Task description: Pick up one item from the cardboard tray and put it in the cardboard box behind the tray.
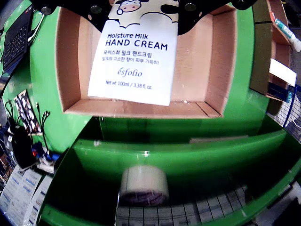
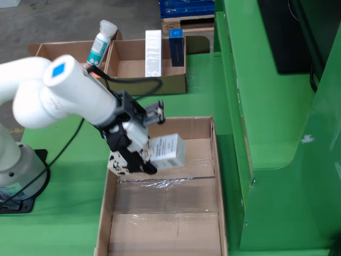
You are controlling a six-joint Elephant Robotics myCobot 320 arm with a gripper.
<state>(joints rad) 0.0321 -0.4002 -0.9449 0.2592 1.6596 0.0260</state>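
While it hangs over the open cardboard box (image 2: 210,160), the hand cream carton (image 1: 134,56) is pinched by its upper end in the end effector (image 2: 143,140), whose black fingers (image 1: 101,14) press against its two sides; the lower end is free and clear of the box floor. Item: slim white printed paperboard carton, lettered "Moisture Milk Hand Cream", 100 ml. Handling, as a judgement: light; stiff along its length but thin-walled, so hard squeezing could dent the panels; glossy faces may slip if the hold loosens; not fragile. Best hold: across the narrow sides near one end, as it is now taken. Position: in the standing view, above the far half of the box, nearer its left wall than its right, tilted rather than hanging straight. Edges: the box walls stand upright all round, with a strip of clear tape (image 2: 160,182) crossing the floor below the carton. Open room: the box floor is bare, with most of it toward the near end of the box. Beyond the box's far wall sits the cardboard tray (image 2: 120,53), well apart, holding a white bottle (image 2: 99,42), a white carton (image 2: 153,52) and a dark blue carton (image 2: 177,47). Right of the box, a green frame (image 2: 266,106) rises close alongside its wall, limiting swing on that side. Support: green desk (image 2: 69,176).
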